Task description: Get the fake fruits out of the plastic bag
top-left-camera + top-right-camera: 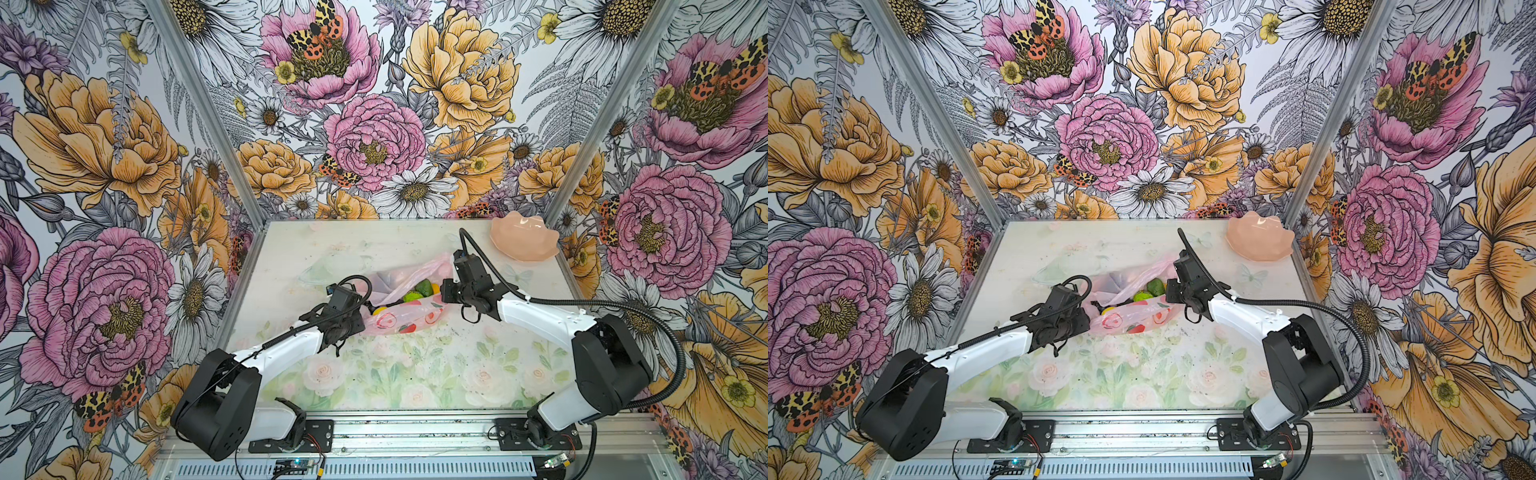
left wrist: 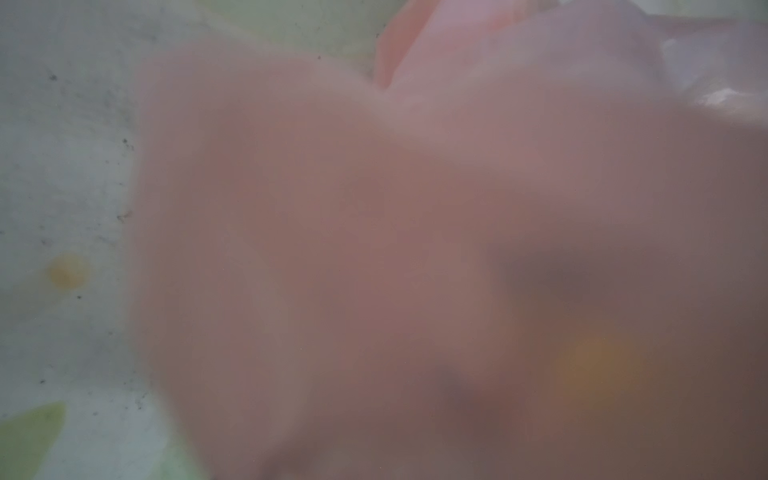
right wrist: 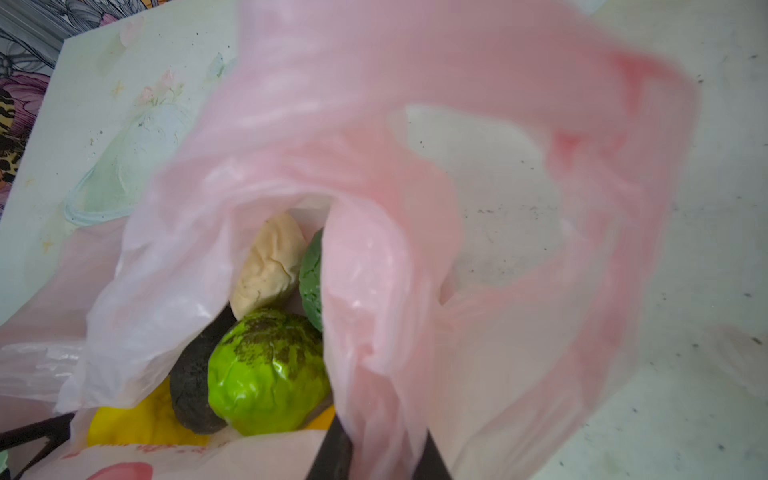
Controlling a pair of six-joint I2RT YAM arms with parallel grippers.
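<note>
Bag-opening step: my right gripper [image 3: 382,434] pinches the plastic bag [image 3: 374,166] rim, fake fruits [image 3: 266,374] just beyond its fingers; left gripper [image 1: 362,311] film-smothered, can't tell; next I'd reach inside.

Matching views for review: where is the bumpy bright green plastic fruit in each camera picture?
In a top view: bumpy bright green fruit in the mouth of the translucent pink plastic bag.
In a top view: same bag mouth.
Left wrist: not discernible, only blurred pink.
Right wrist: inside the bag, beside a cream fruit.
Shared landmark: the bag's open mouth.
</note>
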